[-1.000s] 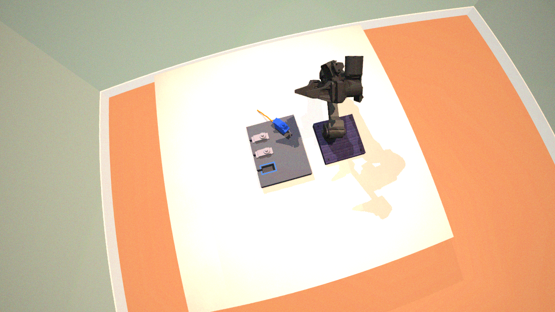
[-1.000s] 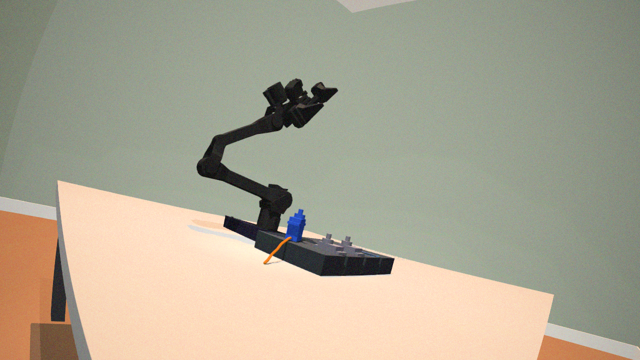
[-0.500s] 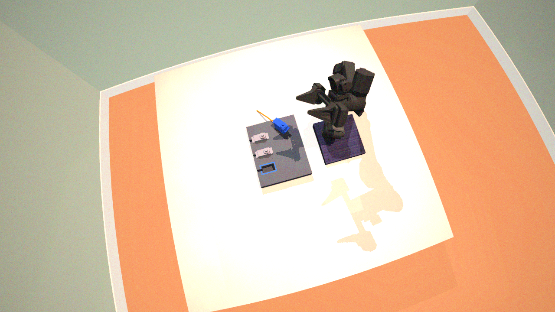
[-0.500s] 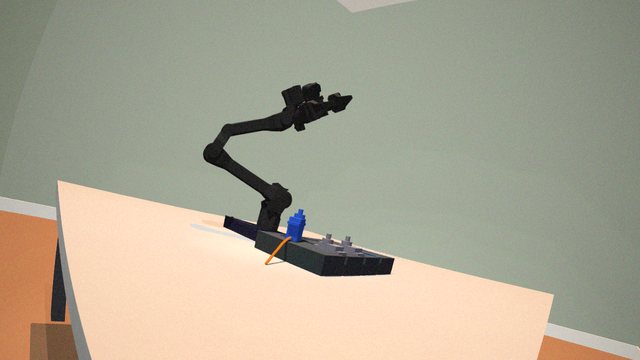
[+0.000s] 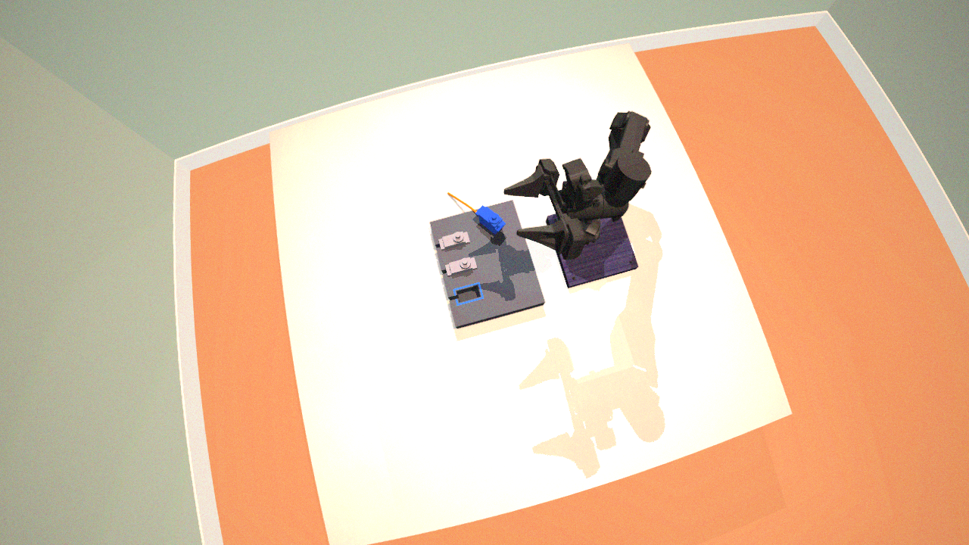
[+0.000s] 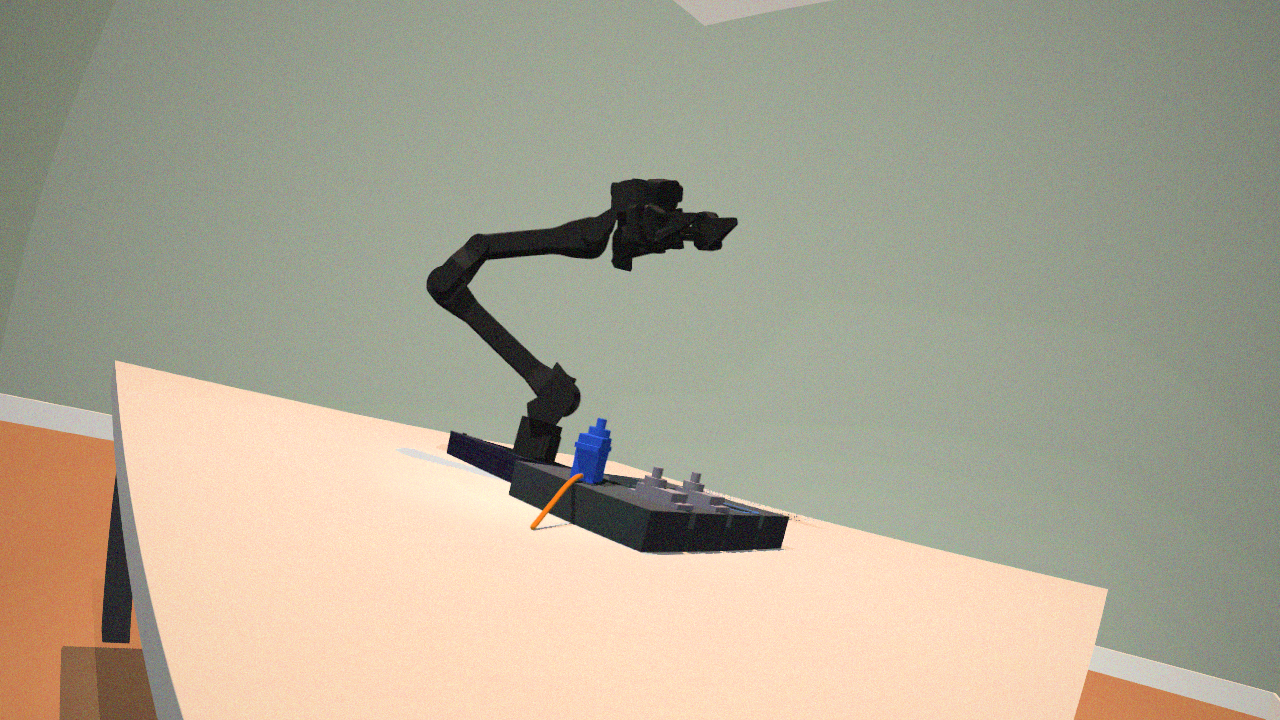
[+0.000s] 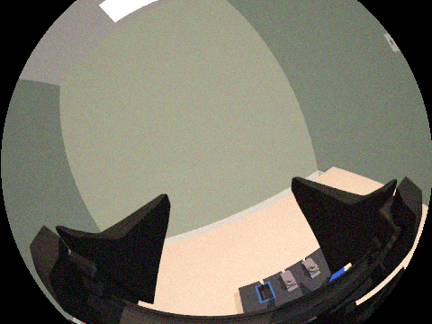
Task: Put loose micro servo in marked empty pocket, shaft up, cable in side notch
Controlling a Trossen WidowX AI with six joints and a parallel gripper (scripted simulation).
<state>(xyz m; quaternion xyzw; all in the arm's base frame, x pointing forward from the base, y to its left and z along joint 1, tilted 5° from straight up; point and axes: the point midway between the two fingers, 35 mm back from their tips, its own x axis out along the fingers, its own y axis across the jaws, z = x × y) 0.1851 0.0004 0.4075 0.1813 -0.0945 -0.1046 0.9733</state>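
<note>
The loose blue micro servo (image 5: 490, 218) (image 6: 591, 452) (image 7: 337, 274) stands upright on the grey deck (image 5: 501, 308) (image 6: 608, 519), at the corner nearest the arm's base. Its orange cable (image 5: 460, 200) (image 6: 554, 501) trails off the deck's edge onto the table. The marked empty pocket (image 5: 456, 296) (image 7: 257, 292), outlined in blue, is at the deck's opposite end. My gripper (image 5: 513, 211) (image 6: 720, 228) (image 7: 232, 193) is open and empty. It hangs high above the deck, pointing roughly level, far from the servo.
Two grey servos (image 5: 453, 239) (image 5: 462, 265) (image 6: 656, 483) (image 6: 693, 488) sit in pockets between the blue servo and the marked pocket. The arm's dark purple base plate (image 5: 609, 250) (image 6: 474, 447) lies beside the deck. The table stands on an orange floor.
</note>
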